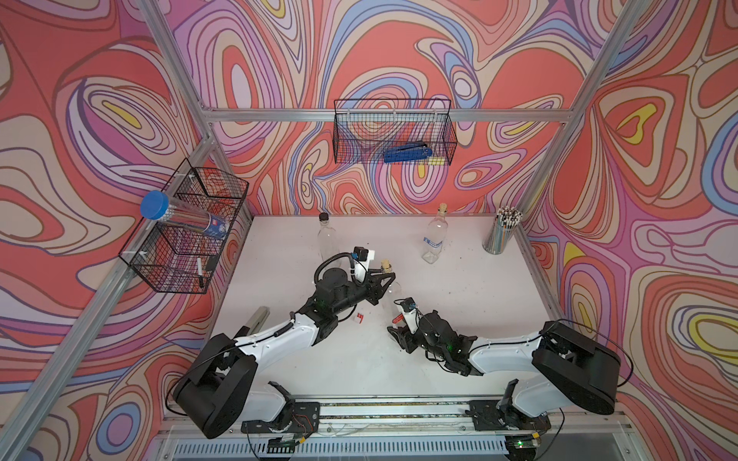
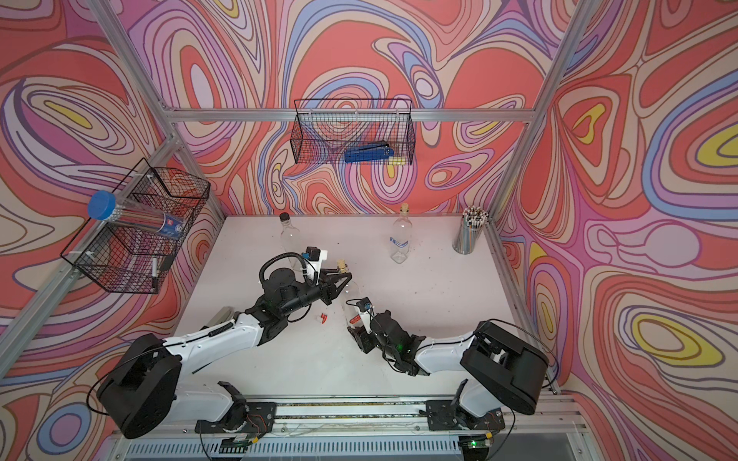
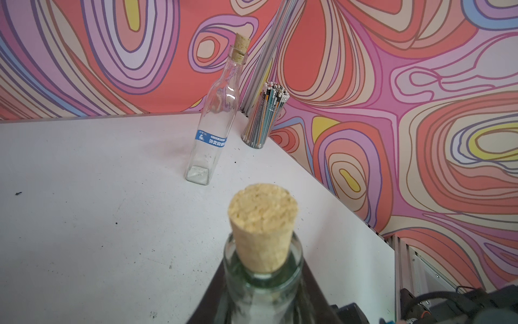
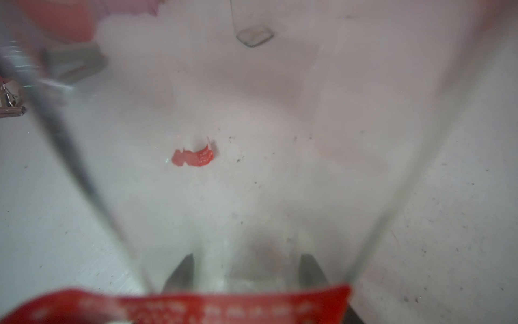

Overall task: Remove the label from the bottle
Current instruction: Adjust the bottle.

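The right gripper (image 1: 399, 328) sits low against the bottom end of the bottle (image 1: 393, 294), right at its red label (image 4: 196, 305). That wrist view is filled with blurred glass, so I cannot tell whether the jaws are spread or pinching the label. The bottle stands roughly upright, its long axis near vertical, with the cork (image 3: 262, 224) pointing up. Whether its base touches the counter (image 1: 459, 319) is unclear. Higher up, the left gripper (image 1: 386, 275) is pressed together on the bottle's neck, just under the cork.

One torn red scrap (image 1: 358, 317) lies on the counter just beside the bottle, under the left gripper's arm.

Farther back stand two more bottles, making three in all. A dark-capped bottle (image 1: 328, 239) with no label visible is just beyond the left gripper, partly hidden by that arm's cable. A corked bottle with a blue label (image 1: 433, 239) is well beyond the right gripper. One cup of pencils (image 1: 501, 235) stands in the far corner on the right gripper's side.

Two wire baskets hang on the frame. The side basket (image 1: 159, 275) holds a blue-capped tube (image 1: 183, 215) and a marker (image 1: 199, 271). The back basket (image 1: 359, 131) holds a blue tool (image 1: 407, 152).
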